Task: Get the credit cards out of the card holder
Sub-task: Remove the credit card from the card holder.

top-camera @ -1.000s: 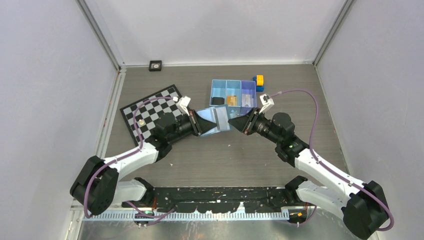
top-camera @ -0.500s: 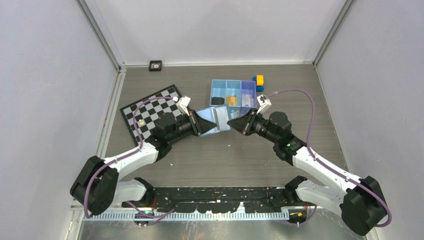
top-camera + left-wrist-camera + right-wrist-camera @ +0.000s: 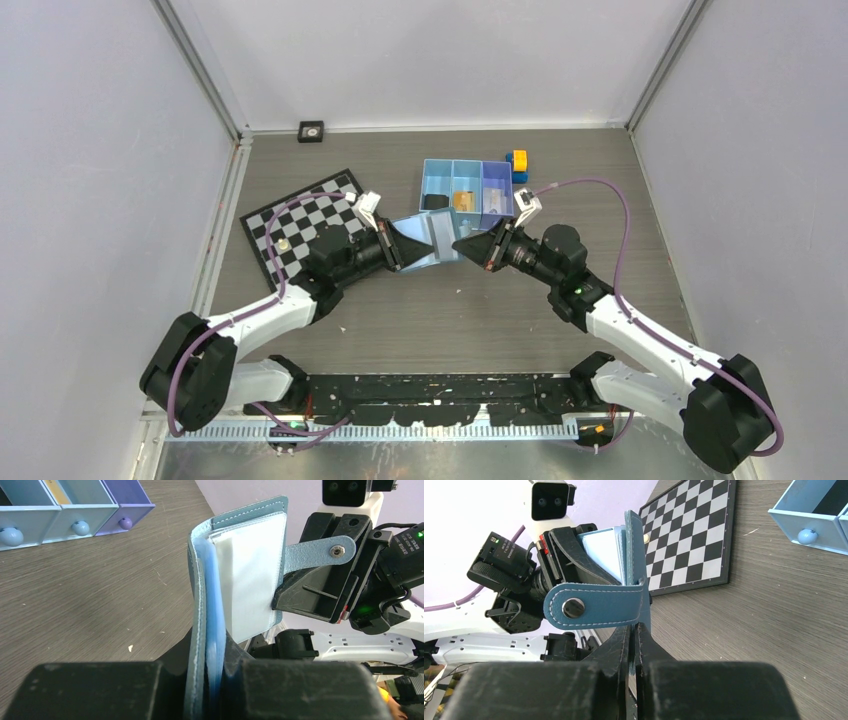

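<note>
Blue card holder (image 3: pixel 428 240) hung open between left gripper (image 3: pixel 398 253) and right gripper (image 3: pixel 460 243), each clamped on a flap; the right probably needed to regrip only the whitish card (image 3: pixel 250 575).

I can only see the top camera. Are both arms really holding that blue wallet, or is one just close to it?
Observer: Both hold it. In the right wrist view the right end effector is pinched shut on the edge of the card holder, just under its snap strap.
Operator: And the other arm?
Observer: In the left wrist view the left end effector clamps the other side, with blue layers squeezed between its fingers.
Operator: Is a card inside?
Observer: Yes, a pale whitish card lies flat against the inner face, not pulled out.
</note>
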Robot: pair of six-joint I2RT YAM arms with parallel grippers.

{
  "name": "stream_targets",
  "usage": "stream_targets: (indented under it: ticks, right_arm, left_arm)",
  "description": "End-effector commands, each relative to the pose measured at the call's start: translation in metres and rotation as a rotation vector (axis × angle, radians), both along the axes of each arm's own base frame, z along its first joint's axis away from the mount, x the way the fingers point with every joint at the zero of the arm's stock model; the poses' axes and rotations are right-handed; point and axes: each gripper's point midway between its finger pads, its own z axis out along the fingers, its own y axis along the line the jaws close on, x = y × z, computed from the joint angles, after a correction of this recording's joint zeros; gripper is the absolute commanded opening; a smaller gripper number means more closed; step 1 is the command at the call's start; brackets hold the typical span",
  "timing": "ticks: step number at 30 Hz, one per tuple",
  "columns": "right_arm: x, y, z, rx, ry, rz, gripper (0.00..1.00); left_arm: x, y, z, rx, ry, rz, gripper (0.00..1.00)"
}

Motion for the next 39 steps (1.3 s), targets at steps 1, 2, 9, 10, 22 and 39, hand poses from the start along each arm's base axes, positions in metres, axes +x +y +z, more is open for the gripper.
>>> stream_targets:
  ticks: [1, 2, 9, 10, 22, 39]
  right_arm:
    - [-0.011, 0.006, 0.034, 0.085, -0.090, 0.062, 0.10]
    - [-0.012, 0.006, 0.035, 0.090, -0.090, 0.068, 0.11]
    - [-0.018, 0.008, 0.039, 0.111, -0.108, 0.101, 0.15]
    - [-0.019, 0.009, 0.041, 0.118, -0.112, 0.111, 0.16]
    - [-0.007, 0.004, 0.029, 0.058, -0.075, 0.042, 0.01]
    - [0.020, -0.011, -0.002, -0.117, 0.007, -0.109, 0.22]
  left_arm:
    - [-0.001, -0.001, 0.020, -0.037, -0.068, -0.007, 0.00]
    - [-0.001, -0.001, 0.020, -0.036, -0.068, -0.008, 0.00]
    - [-0.001, -0.002, 0.018, -0.034, -0.062, -0.011, 0.00]
    - [-0.001, -0.002, 0.018, -0.034, -0.060, -0.012, 0.00]
    - [-0.001, -0.002, 0.018, -0.036, -0.059, -0.014, 0.00]
    - [-0.012, -0.005, 0.034, -0.092, -0.102, -0.069, 0.00]
